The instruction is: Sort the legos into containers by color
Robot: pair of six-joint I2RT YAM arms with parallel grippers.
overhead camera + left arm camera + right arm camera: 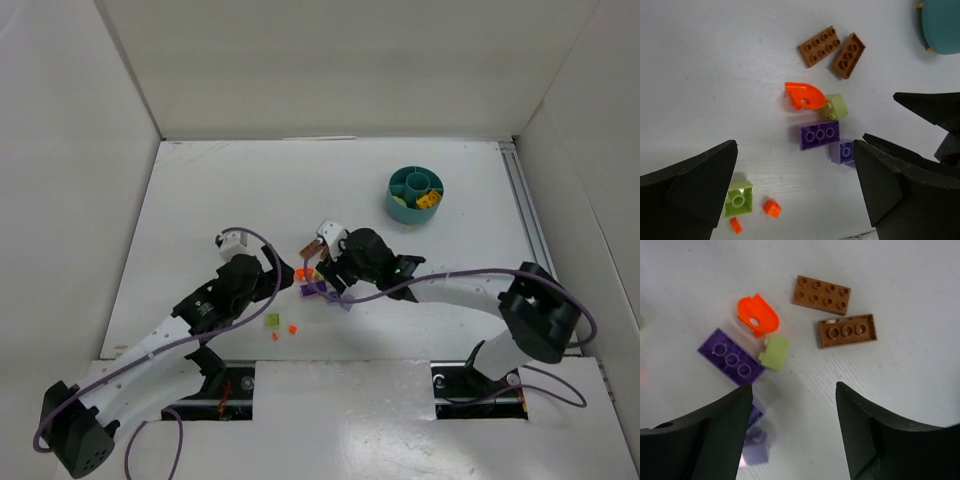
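Note:
The legos lie in a cluster mid-table (310, 278). In the left wrist view I see two brown bricks (820, 46), an orange curved piece (804, 96), a light green brick (835, 106), a purple brick (819, 134), a lavender brick (842, 152), another green brick (738, 198) and orange bits (771, 208). My left gripper (795, 150) is open and empty above them. My right gripper (794, 387) is open and empty, just above the green brick (774, 352) and brown bricks (847, 330). The teal dish (416, 194) stands at the far right and holds a yellow-orange brick (428, 200).
White walls enclose the table on the left, back and right. A metal rail (522, 210) runs along the right edge. Purple cables loop along both arms. The right gripper's black fingers (932, 107) show in the left wrist view, close to the left gripper.

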